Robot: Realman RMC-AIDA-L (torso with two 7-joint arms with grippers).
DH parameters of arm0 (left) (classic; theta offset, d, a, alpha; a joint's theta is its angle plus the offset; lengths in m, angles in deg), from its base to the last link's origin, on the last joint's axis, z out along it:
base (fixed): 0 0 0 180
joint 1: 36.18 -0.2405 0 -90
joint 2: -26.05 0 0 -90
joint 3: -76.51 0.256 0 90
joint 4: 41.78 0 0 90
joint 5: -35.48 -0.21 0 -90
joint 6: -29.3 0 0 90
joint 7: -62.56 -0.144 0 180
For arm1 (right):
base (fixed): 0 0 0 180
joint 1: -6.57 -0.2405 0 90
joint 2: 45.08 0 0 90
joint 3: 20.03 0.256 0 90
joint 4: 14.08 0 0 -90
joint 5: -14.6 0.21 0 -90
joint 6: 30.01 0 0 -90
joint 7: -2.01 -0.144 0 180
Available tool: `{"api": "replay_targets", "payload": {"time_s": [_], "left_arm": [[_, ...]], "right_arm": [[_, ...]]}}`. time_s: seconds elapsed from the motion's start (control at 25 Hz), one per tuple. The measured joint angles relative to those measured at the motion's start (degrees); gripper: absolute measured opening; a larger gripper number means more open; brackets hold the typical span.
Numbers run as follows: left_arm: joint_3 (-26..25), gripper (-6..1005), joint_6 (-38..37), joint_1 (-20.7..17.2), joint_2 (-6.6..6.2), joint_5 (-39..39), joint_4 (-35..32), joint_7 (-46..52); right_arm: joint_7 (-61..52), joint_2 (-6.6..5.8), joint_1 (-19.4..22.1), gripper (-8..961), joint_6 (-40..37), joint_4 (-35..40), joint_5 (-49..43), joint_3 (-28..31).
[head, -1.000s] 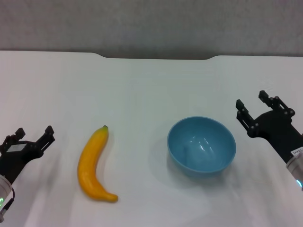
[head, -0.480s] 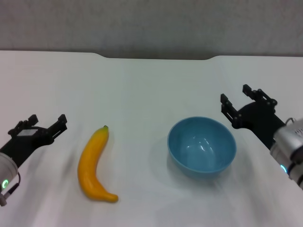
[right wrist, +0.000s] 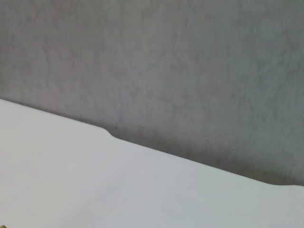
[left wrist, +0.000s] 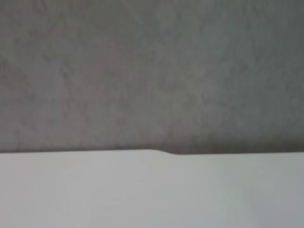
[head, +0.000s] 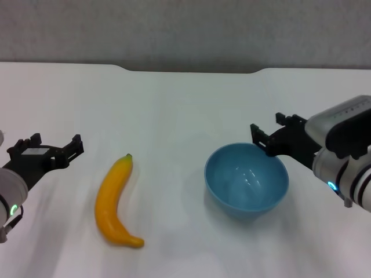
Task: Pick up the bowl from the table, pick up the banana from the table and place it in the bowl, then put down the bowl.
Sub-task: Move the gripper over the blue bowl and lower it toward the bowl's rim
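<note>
Head view: right gripper (head: 273, 134), fingers spread and empty, sits at the far-right rim of the bowl (head: 246, 179), slightly farther back than the left gripper (head: 48, 148), likewise open, with the banana (head: 114, 200) lying lengthwise just inboard of it.

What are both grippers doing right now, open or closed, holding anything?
Left gripper: open, empty, beside the banana.
Right gripper: open, empty, at the bowl far rim.
</note>
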Motion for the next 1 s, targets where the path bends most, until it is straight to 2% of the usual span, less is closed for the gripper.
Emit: {"api": "replay_targets", "payload": {"time_s": [0.08,0.16,0.36,0.64,0.88,1.0], "left_arm": [[0.56,896,-2.68,-0.01,-0.03,0.00,1.77,0.00],[1.01,896,-5.01,-0.03,-0.07,0.00,3.45,-0.15],[1.22,896,-8.42,-0.11,-0.22,0.46,6.09,-0.91],[0.69,896,-17.41,0.42,-0.49,6.68,11.97,-9.01],[-0.25,896,-21.80,0.69,0.00,8.57,14.12,-14.41],[-0.25,896,-22.50,0.95,0.03,8.58,14.07,-14.72]], "right_arm": [[2.70,1.41,1.51,636,6.46,-3.94,-0.73,4.31],[3.94,2.22,2.55,636,11.90,-7.78,-1.28,7.78],[2.78,2.31,1.56,637,26.21,-13.82,-1.23,15.45],[-2.40,2.22,-4.59,637,46.22,-14.72,-4.77,26.44],[-11.26,2.22,-11.86,638,59.57,-14.11,-18.01,29.03],[-11.49,2.25,-13.37,638,61.72,-12.95,-18.16,29.51]]}}
